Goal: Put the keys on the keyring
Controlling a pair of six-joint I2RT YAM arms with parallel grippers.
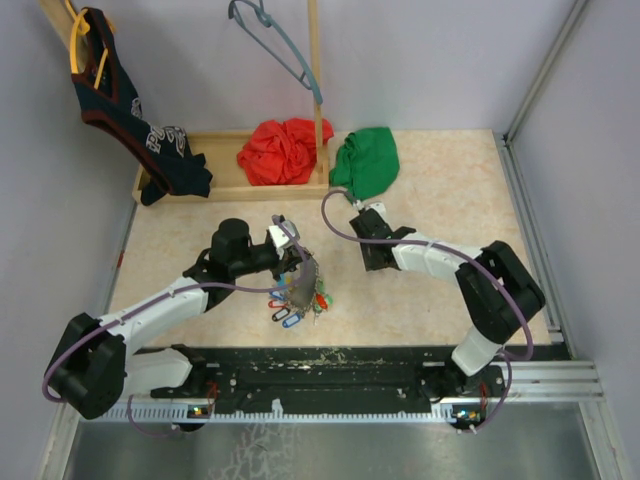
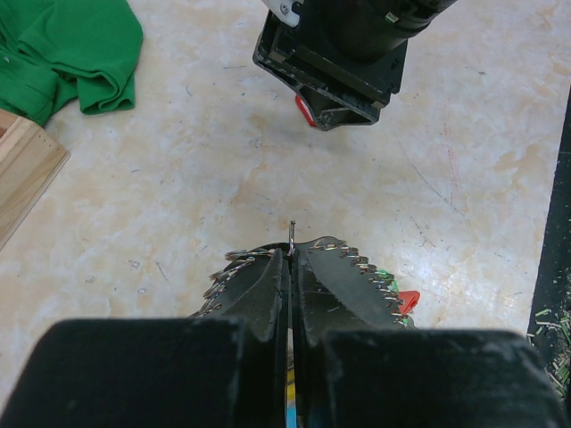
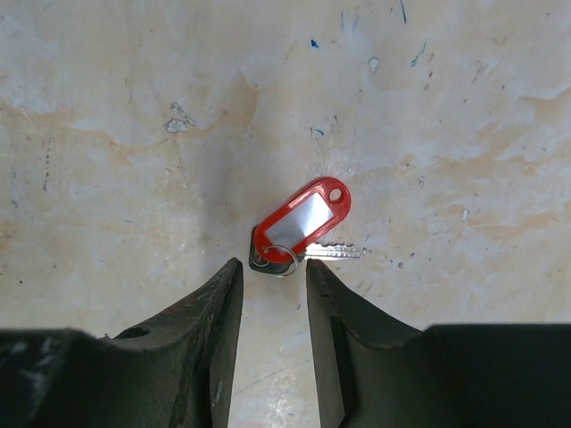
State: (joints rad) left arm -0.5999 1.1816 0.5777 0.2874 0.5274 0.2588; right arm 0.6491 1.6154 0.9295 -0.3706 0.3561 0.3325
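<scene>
From the top external view, the left gripper [image 1: 297, 263] sits near the middle of the table [image 1: 450, 190], closed on the keyring [image 1: 309, 276]. A broad, flat grey part of the keyring shows past the fingers. A bunch of keys [image 1: 294, 306] with blue, red and green tags hangs below it, too tangled to count. The right gripper [image 1: 367, 254] points down at the table just to the right, and whatever is under it is hidden by its own body. Behind lie a green cloth [image 1: 366, 164], a red cloth [image 1: 283, 150] in a wooden tray [image 1: 225, 187], a dark garment [image 1: 125, 110] and a blue-grey hanger [image 1: 272, 38].

In the left wrist view, the left gripper [image 2: 293, 255] has its fingers pressed together, and a thin end of the keyring [image 2: 292, 229] pokes up between them. Small split rings and one red tag edge peek out at the sides (the rest of the keys [image 2: 234, 272] is cut off below). The right gripper [image 2: 342, 92] fills the top, with a sliver of a red-tagged key [image 2: 304, 110] under it.

In the right wrist view, the right gripper [image 3: 272, 273] has its fingers apart and holds nothing. The red-tagged key [image 3: 304, 217] lies flat on the table just beyond the tips, its small ring at the mouth of the gap. This key is well apart from the keyring.
</scene>
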